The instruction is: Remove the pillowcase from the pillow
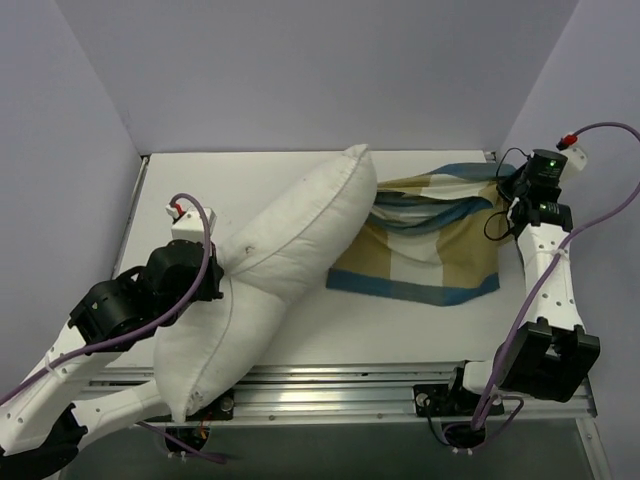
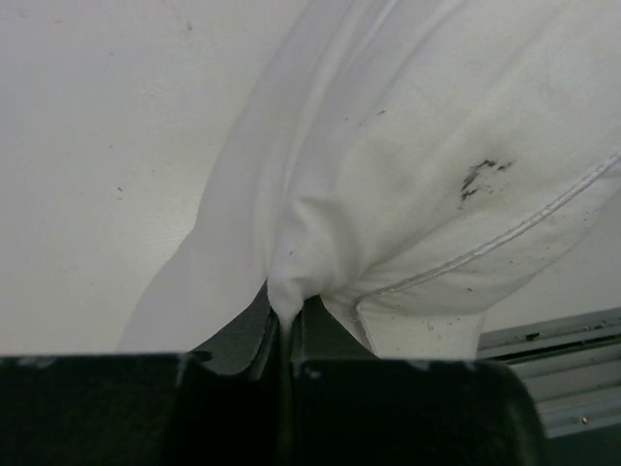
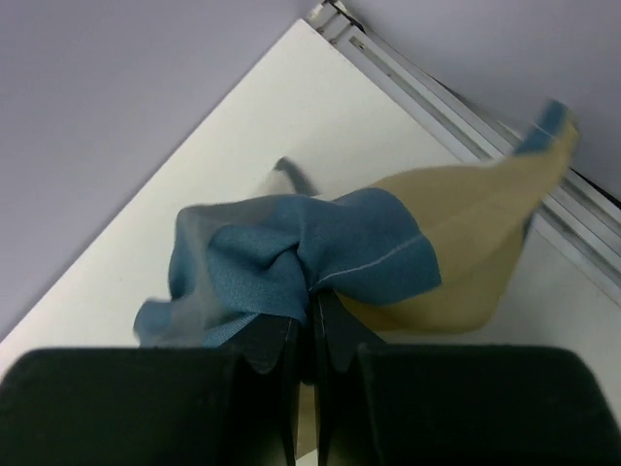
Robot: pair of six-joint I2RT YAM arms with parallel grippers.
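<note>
Left gripper (image 1: 213, 272): pinches a fold at the waist of the plump, plain white rectangular pillow (image 1: 290, 245), jaws pressed together on the cloth. Holds that pillow slanting across the flat white table (image 1: 200, 180), near corner hanging over the front rail. Right gripper (image 1: 512, 200): clamps tight on a bunched blue edge of the soft blue, tan and cream checked fabric pillowcase (image 1: 430, 260). Has that cover rumpled on the table's right side, just beside the pillow's far end.

Plain white pillow (image 1: 290, 245); blue, tan and cream checked pillowcase (image 1: 425, 262).
</note>
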